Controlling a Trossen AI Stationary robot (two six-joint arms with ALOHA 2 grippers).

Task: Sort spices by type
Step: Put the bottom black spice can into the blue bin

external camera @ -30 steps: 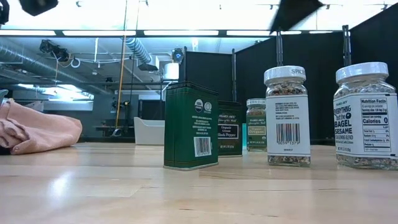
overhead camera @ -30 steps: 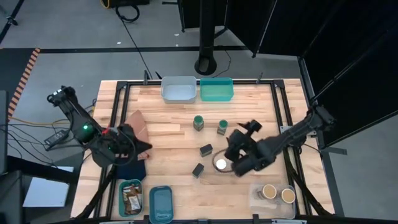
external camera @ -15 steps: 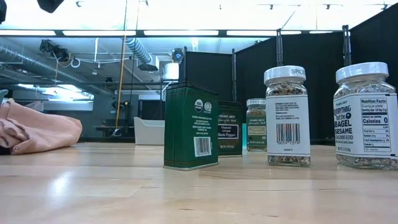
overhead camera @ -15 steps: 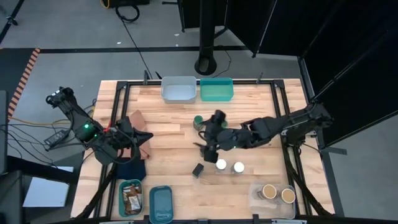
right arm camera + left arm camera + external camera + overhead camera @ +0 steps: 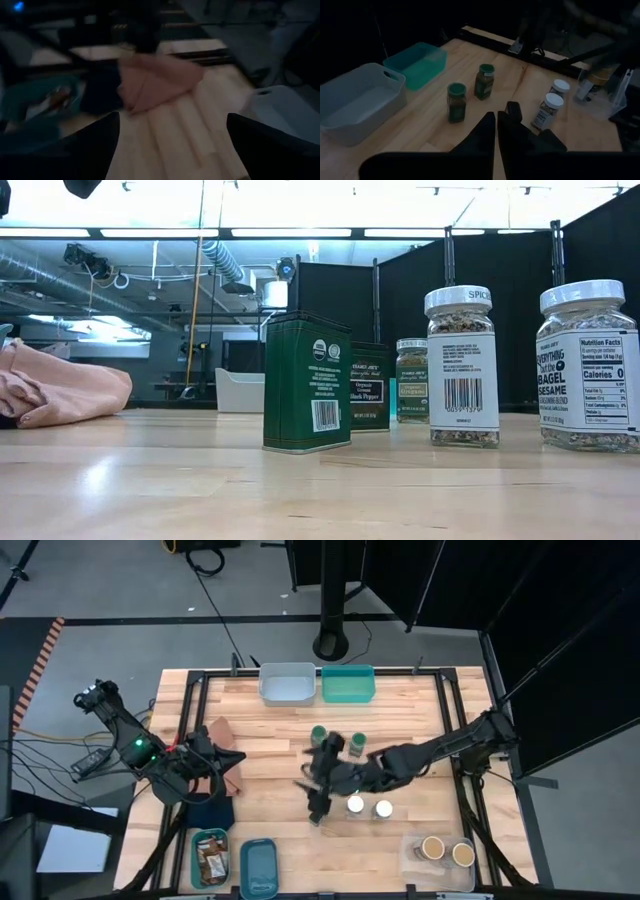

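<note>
Spread wide with nothing between its fingers, the right gripper [image 5: 318, 783] is being held over the middle of the table [image 5: 270, 755], above the two small black boxes [image 5: 307, 383], which are largely hidden beneath it in the high view. The left gripper [image 5: 496, 131] is being kept clenched and empty at the table's left side, over the folded cloths [image 5: 218, 755].

Two white-lidded jars [image 5: 354, 805] are standing side by side just right of the boxes, two green-lidded jars [image 5: 319, 735] a little farther back, and two tan-topped jars [image 5: 433, 848] are sitting in a clear tray at the near right. Brown packets [image 5: 209, 858] are lying in a bin at the near left.

One black box is judged to be the piece being reached for. Next, the open fingers are to be lowered around one box only, then closed.
</note>
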